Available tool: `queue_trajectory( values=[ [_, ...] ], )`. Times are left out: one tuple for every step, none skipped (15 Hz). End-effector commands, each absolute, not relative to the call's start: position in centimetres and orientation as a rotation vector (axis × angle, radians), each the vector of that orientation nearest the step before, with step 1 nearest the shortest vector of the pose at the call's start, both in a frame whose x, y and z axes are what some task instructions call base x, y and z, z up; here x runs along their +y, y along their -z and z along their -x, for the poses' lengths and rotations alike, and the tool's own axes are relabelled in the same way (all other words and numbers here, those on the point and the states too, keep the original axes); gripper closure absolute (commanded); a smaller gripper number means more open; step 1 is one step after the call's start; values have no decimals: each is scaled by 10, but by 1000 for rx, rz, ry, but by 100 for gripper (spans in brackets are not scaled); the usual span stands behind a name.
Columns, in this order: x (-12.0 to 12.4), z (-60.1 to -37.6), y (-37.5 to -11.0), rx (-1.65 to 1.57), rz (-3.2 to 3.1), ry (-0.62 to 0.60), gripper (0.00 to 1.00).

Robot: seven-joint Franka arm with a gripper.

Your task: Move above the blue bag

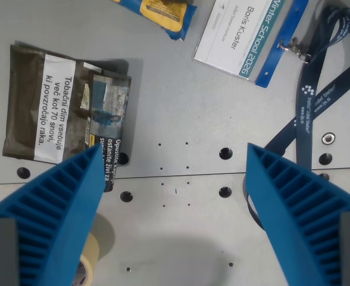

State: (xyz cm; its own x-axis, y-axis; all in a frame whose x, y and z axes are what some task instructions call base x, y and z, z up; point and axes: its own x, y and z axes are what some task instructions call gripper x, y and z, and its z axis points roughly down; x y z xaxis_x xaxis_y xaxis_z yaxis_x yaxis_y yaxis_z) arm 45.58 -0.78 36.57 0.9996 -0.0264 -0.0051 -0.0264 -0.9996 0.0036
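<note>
Gripper (174, 158) spread wide, holding nothing, over bare table (181, 107). Blue bag (157, 13) at top edge, partly cut off. Pouch (62, 110) left, badge (249, 36) and lanyard (315, 101) right, tape (91, 253) below.

A pale grey metal tabletop (181, 95) fills the whole wrist view, its matte surface evenly lit, with soft shadows falling beside whatever lies on it. A thin seam (181, 177) between two plates crosses the surface from side to side, passing straight through the gap between the jaws. Round mounting holes (225, 153) and smaller pinpoint holes (161, 144) dot the metal on both sides of that seam, most of them between the jaws and a few out beyond them toward the picture's edges.
</note>
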Motion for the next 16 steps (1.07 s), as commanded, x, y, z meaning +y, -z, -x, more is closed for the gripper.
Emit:
queue_trajectory(
  values=[
    [-8, -456, -367, -42, -3138, 1, 0],
    [-8, -456, -367, -41, -3138, 1, 0],
    [-8, -456, -367, -40, -3138, 1, 0],
    [-8, -456, -367, -35, -3138, 1, 0],
    [-8, -456, -367, -27, -3138, 0, 0],
    [-8, -456, -367, -16, -3138, -1, 0],
    [-7, -456, -366, -2, -3138, -1, 0],
    [-7, -456, -366, 17, -3138, -4, 0],
    [-7, -457, -365, 40, -3137, -6, 0],
    [-7, -458, -363, 67, -3136, -8, 0],
    [-6, -458, -362, 100, -3135, -13, 0],
    [-5, -459, -360, 136, -3133, -19, 0],
    [-5, -460, -357, 169, -3131, -27, 0],
    [-4, -462, -355, 208, -3128, -33, 0],
    [-3, -463, -352, 251, -3125, -39, 0],
    [-2, -464, -349, 295, -3120, -41, 0]
  ],
)
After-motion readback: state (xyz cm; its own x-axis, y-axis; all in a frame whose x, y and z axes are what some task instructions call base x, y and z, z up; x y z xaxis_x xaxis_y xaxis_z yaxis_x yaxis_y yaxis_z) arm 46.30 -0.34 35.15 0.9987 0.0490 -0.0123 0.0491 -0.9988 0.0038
